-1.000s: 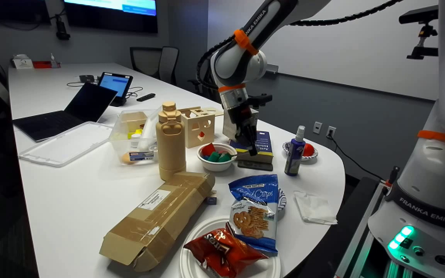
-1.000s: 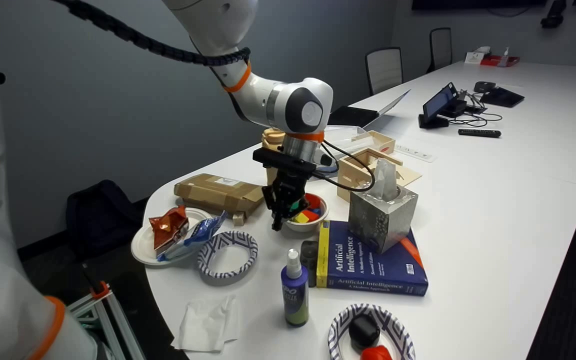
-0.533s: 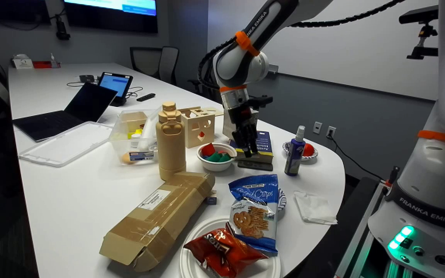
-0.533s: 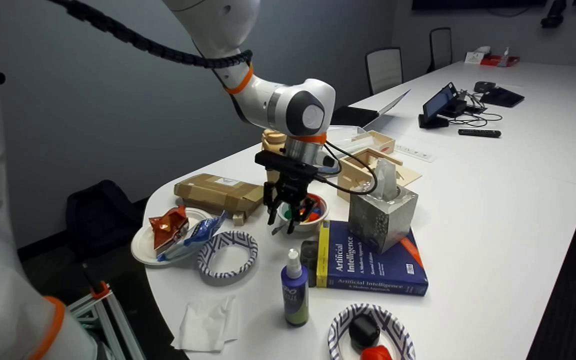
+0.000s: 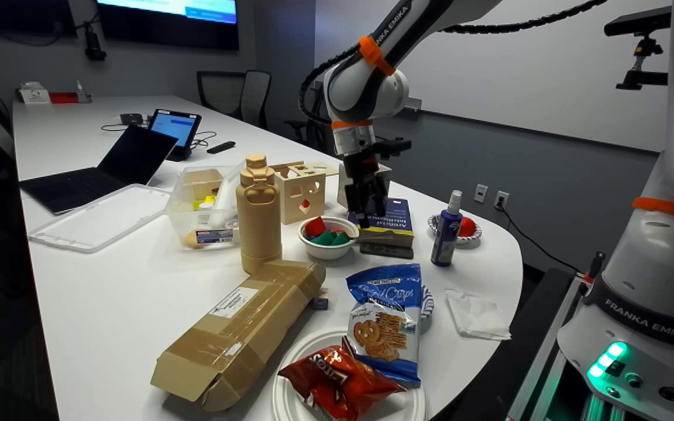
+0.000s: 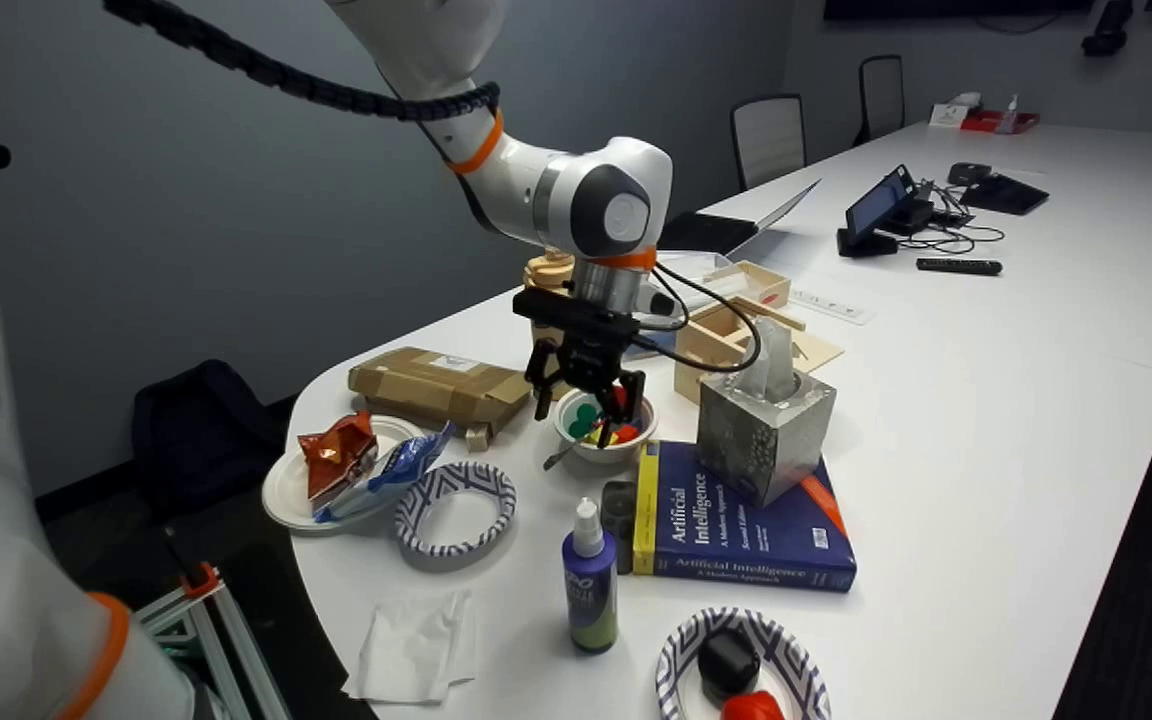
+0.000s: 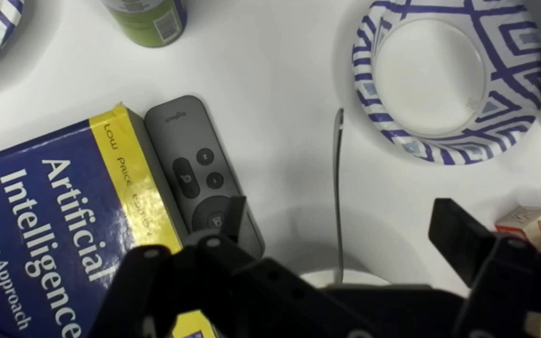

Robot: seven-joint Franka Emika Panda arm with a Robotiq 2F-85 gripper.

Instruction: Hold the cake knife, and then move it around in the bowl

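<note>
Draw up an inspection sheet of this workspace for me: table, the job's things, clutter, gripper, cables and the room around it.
Surface: white table, rounded at the robot's end.
Knife: leans over the rim of the bowl, one end sticking out; other end unclear.
Bowl: white, holding coloured blocks.
Clutter: tissue box on a book, remote alongside; spray bottle, napkin, carton, snack bags on a plate.
Gripper: open, above the knife, holding nothing.
Cables: thick black cable along the arm; others lie by the tablet.
Surroundings: chairs, wall screens, whiteboard.
</note>
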